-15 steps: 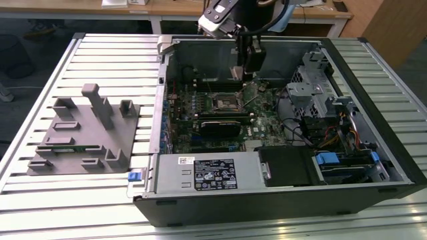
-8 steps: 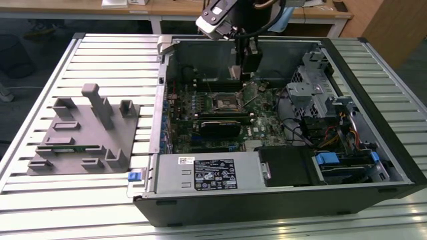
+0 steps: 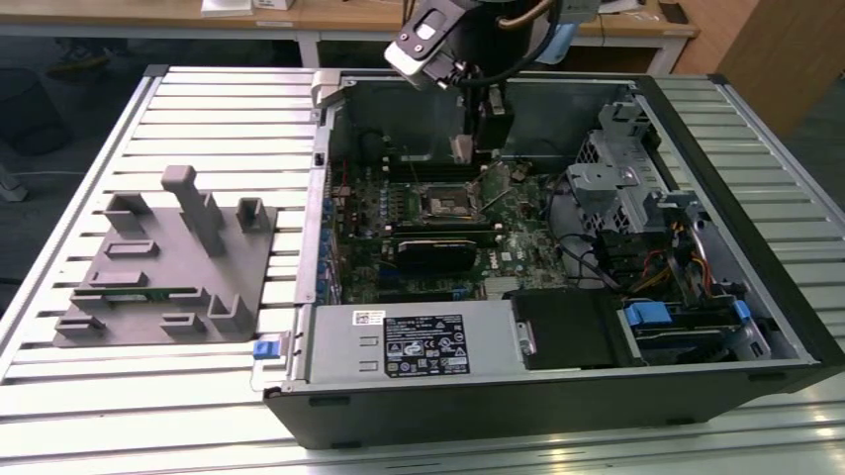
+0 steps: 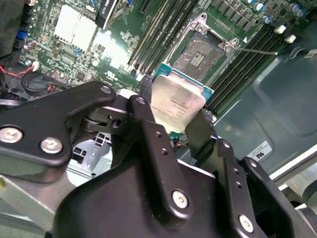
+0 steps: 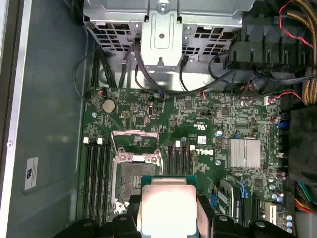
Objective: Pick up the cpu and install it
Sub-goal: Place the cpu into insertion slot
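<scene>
In the second wrist view we see the cpu (image 4: 177, 101), a small silver square. The gripper (image 4: 173, 116) is clamped on it, with a black finger (image 4: 148, 134) pressing on each side edge. The cpu hangs in the air well above the green board (image 4: 79, 74), not yet lined up with the open socket and not touching it. In the exterior view, well away from the socket and outside the computer case (image 3: 528, 411), a grey plastic holder (image 3: 158, 267) lies on the slatted table (image 3: 198, 396).
</scene>
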Tool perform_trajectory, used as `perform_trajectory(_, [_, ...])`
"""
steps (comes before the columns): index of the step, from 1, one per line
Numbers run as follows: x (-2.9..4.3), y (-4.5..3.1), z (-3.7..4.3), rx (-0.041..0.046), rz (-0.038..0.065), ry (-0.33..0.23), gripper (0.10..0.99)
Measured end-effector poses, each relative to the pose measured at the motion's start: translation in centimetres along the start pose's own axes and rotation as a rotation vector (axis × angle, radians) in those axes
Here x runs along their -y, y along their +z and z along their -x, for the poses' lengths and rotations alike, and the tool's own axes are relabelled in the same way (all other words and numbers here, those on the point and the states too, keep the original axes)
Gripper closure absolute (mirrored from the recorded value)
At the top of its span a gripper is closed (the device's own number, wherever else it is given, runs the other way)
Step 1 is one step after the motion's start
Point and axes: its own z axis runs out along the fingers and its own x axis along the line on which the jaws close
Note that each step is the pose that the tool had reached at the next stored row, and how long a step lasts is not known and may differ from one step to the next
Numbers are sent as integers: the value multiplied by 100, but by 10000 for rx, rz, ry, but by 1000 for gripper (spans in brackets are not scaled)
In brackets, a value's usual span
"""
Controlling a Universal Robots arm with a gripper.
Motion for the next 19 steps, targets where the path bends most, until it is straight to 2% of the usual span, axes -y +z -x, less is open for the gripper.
perform_trajectory(3, [3,28,1,-7,0,1,561])
perform_trajectory(13, [37,165,-2,-143,5,6,561])
perform_trajectory(19, [42,217,-3,-144,4,6,561])
